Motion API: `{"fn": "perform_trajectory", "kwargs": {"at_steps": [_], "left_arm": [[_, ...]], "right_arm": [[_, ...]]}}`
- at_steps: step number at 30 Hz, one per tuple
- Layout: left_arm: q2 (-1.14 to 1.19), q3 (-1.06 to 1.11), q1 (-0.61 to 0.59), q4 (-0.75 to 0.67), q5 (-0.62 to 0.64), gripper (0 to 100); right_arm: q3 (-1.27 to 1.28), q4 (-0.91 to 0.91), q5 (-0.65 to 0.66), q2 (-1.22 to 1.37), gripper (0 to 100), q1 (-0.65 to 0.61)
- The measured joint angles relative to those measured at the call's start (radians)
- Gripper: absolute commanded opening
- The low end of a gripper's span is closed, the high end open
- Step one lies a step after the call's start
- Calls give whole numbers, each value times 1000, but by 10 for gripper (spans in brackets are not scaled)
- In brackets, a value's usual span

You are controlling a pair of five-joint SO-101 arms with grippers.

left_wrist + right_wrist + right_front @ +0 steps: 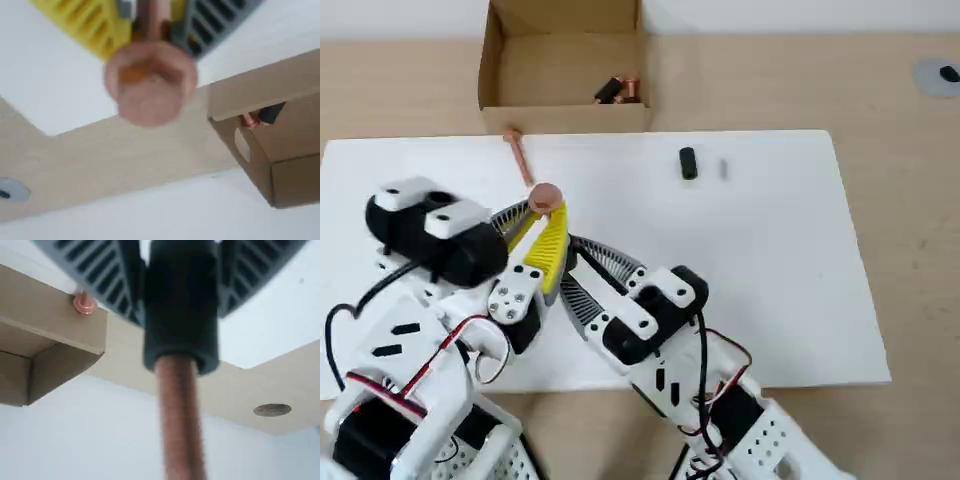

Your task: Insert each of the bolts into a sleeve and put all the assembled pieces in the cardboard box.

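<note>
Bolt (545,197) is pinched by its shank in the left claw (152,20), which is closed on it between a yellow and a grey finger. It is held above the white mat (770,280), near the mat's box-side edge. The left wrist view has the bolt's round head facing the camera, blurred. The high view places it at the claw tip.

The right claw (180,265) is clamped on a black sleeve (181,315) with a threaded copper shank (181,425) sticking out of it. It is hard to say whether that shank belongs to the left claw's bolt. The right wrist view is what reveals the sleeve; from above, the yellow finger covers that spot.

A loose bolt (520,158) lies on the mat, its head just beside the front wall of the cardboard box (565,118). The right wrist view catches that head at the box corner.

A spare sleeve (688,163) sits on the mat, well apart from both claws.

Assembled pieces (618,90) lie inside the box near its front wall, and the left wrist view shows them too. The mat lies on a wooden table (900,200).
</note>
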Motion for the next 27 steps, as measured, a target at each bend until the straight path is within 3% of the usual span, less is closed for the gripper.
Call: {"fn": "perform_trajectory", "kwargs": {"at_steps": [20, 27], "left_arm": [[6, 2, 0, 81, -2, 9], [6, 0, 0, 81, 44, 85]], "right_arm": [[0, 0, 2, 0, 9, -5], [0, 0, 2, 0, 9, -2]]}}
